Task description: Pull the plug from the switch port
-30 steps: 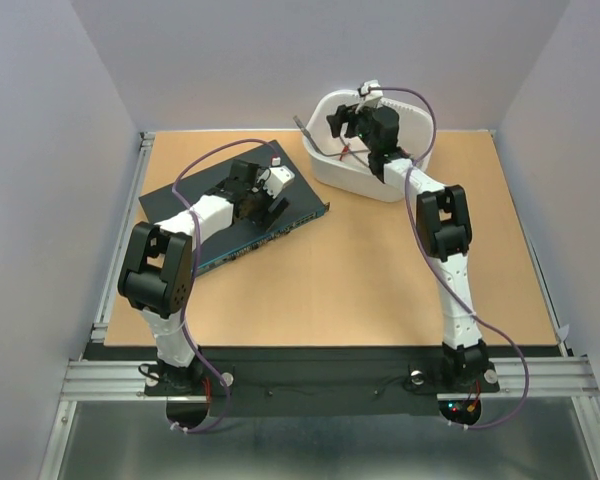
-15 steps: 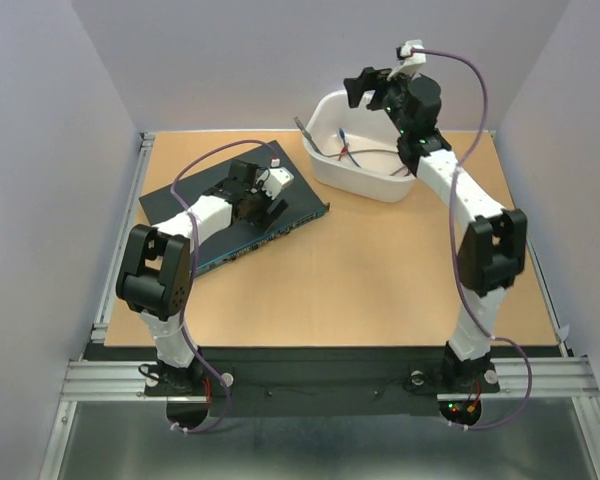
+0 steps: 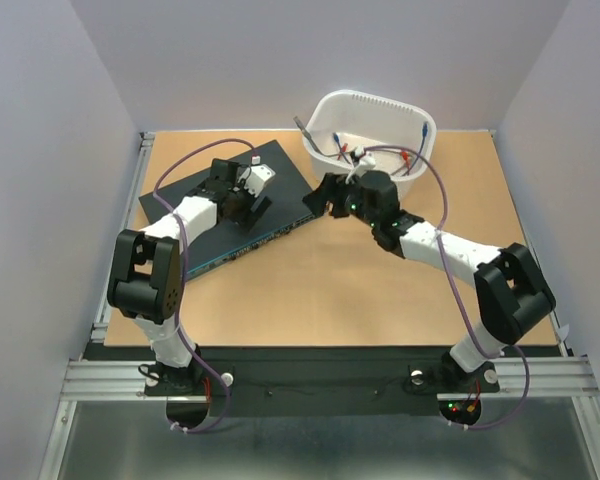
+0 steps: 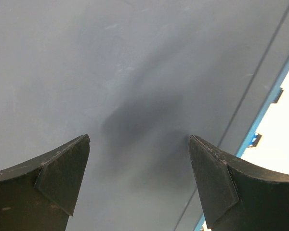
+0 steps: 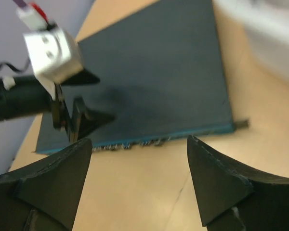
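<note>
The switch (image 3: 285,185) is a flat dark box lying at an angle on the left of the table, its blue edge with a row of small sockets (image 5: 135,142) facing the near side. My left gripper (image 3: 248,203) hovers open just over its dark top (image 4: 135,72), nothing between the fingers (image 4: 62,168). My right gripper (image 3: 320,197) is open and empty, well above the table by the switch's right corner, facing the socket edge (image 5: 197,130). The sockets are blurred, and I cannot make out whether there is a plug in them.
A white tub (image 3: 420,125) stands at the back, right of the switch, with loose cables (image 3: 355,152) with red and blue ends inside. The left gripper's white camera block (image 5: 50,45) shows over the switch. Bare wood lies in front of the switch (image 5: 149,192).
My right arm swung out of the white tub, up, then across to well above the table beside the switch's right corner, jaws opened. My left gripper shifted slightly left over the switch.
</note>
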